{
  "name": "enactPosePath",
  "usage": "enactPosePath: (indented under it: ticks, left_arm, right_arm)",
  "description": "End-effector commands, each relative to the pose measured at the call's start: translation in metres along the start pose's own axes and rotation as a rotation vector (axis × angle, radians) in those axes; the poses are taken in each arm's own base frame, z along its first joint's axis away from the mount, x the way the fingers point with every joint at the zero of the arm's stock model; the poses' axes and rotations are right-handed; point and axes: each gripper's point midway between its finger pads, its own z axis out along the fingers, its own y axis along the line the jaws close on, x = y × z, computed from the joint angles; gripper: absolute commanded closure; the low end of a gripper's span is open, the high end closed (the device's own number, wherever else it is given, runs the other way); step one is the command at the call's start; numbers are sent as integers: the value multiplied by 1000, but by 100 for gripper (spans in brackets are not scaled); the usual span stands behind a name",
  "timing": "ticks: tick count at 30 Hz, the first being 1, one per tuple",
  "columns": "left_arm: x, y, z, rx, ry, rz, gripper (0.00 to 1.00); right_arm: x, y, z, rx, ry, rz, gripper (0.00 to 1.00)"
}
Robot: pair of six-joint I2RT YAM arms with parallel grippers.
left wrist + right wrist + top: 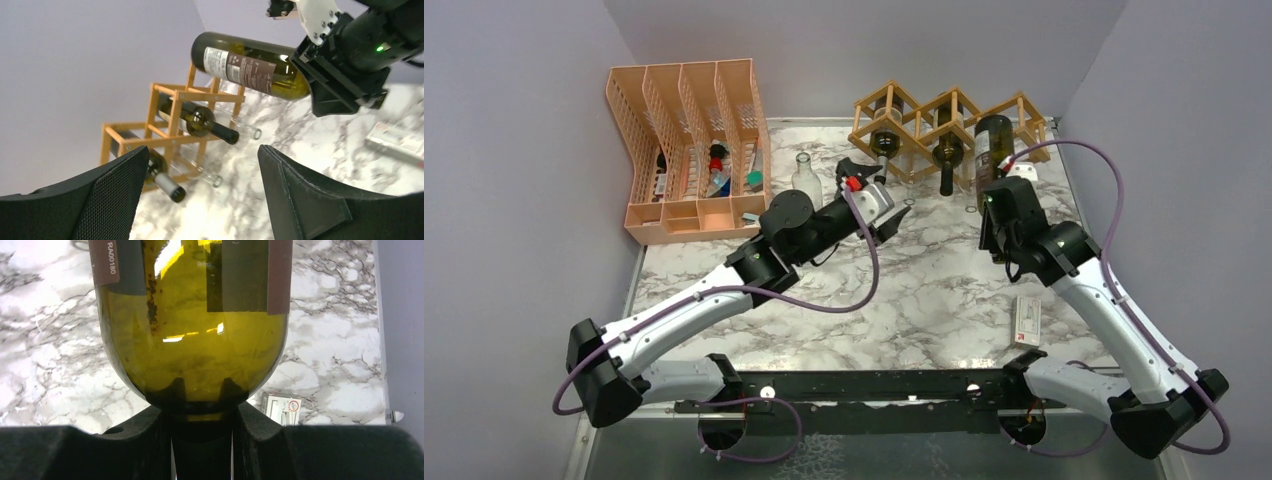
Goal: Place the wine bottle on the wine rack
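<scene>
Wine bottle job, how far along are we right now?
Done: the right gripper is clamped on the neck of the wine bottle and has it in the air. In hand: the bottle is held roughly level just above the wine rack, not in a cell. Left: seating it in a free cell and releasing. Two dark bottles lie in the rack; the left gripper is open, empty.

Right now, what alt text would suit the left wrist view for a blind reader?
The right gripper holds a green wine bottle by its neck, close to a wooden wine rack that holds two dark bottles. The left gripper, open, frames the foreground above a marble table.
</scene>
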Motion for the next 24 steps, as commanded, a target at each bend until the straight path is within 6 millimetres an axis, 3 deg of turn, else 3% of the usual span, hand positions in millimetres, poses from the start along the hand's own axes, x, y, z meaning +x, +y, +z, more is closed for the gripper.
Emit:
enactPosePath:
  ticks: [1,5,11,18,24]
  left_arm:
    - [-7,15,-23,-148,67,-345,15]
    - [0,30,-44,-274,176,-473,15]
    - [1,38,-75,-337,241,-503,11]
    - [7,35,-89,-331,252,-482,5]
    - [14,34,-93,-335,279,-464,3]
  right_arm:
    - [-27,-1,10,-58,-57,86,99]
    - [-18,-14,16,-23,-1,119,99]
    - [6,-30,38,23,106,128,99]
    - [20,-44,59,50,152,171,99]
    - [20,-50,82,58,173,174,99]
